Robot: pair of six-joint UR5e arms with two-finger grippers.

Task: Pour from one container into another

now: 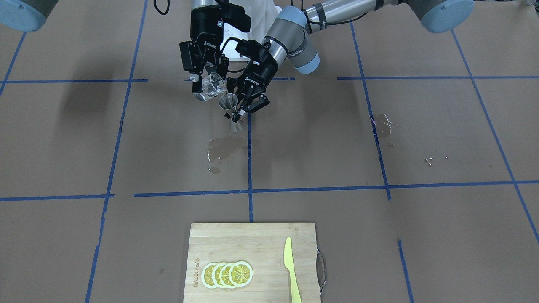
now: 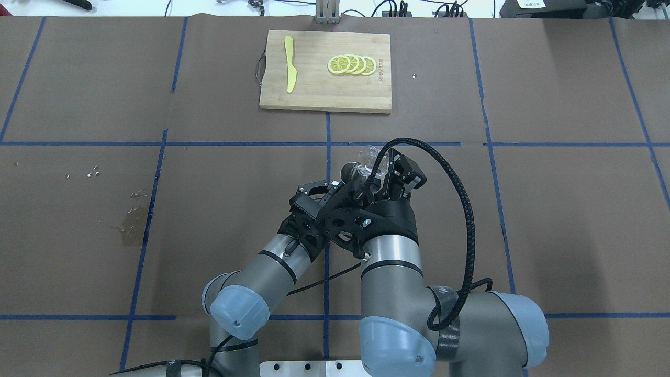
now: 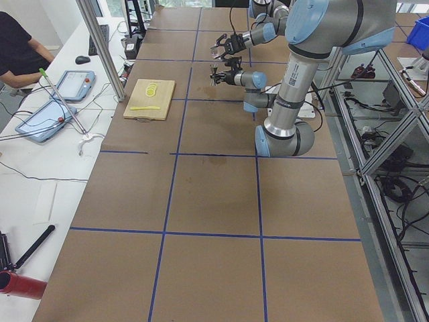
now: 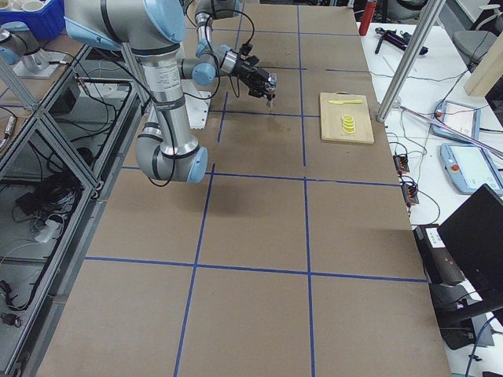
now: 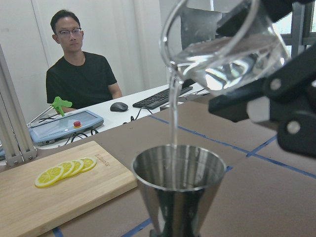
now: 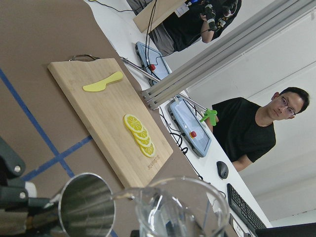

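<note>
My right gripper (image 1: 207, 87) is shut on the small clear glass cup (image 1: 212, 86), tipped with its lip over the steel jigger (image 1: 229, 105). My left gripper (image 1: 243, 108) is shut on the jigger's waist and holds it a little above the table. In the left wrist view a thin stream of water (image 5: 174, 113) runs from the glass cup (image 5: 222, 49) into the jigger's upper cone (image 5: 178, 177). The right wrist view shows the glass rim (image 6: 180, 210) beside the jigger's mouth (image 6: 86, 210). From overhead both grippers meet near the table's centre, glass cup (image 2: 369, 158) next to jigger (image 2: 347, 170).
A wet patch (image 1: 221, 149) lies on the brown paper under the jigger, another (image 1: 385, 124) toward my left side. A bamboo cutting board (image 1: 252, 240) with lemon slices (image 1: 227, 274) and a yellow knife (image 1: 291, 269) sits at the far edge. An operator (image 5: 79, 69) sits beyond it.
</note>
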